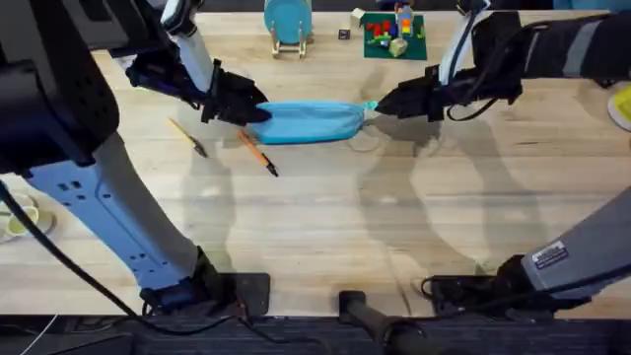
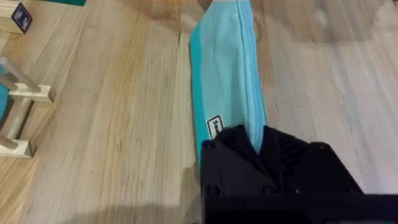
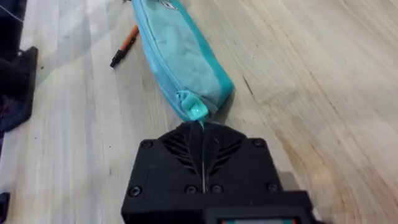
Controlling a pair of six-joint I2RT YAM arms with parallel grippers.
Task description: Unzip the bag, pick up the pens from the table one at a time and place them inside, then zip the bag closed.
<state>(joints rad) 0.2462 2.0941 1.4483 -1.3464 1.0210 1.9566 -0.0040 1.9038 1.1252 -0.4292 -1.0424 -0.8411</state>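
Overhead looks down and forward over table [image 1: 325,227]; both wrist cameras sit close at opposite ends of bag [image 1: 308,120].

Warm, even light falls from above me. My arms cast soft doubled shadows across the table [image 1: 325,217]. My near links blur.

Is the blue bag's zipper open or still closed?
Closed. The bag shows one unbroken seam along its top, no gap. The right claw pinches the zipper pull at one end; the left claw grips the other.
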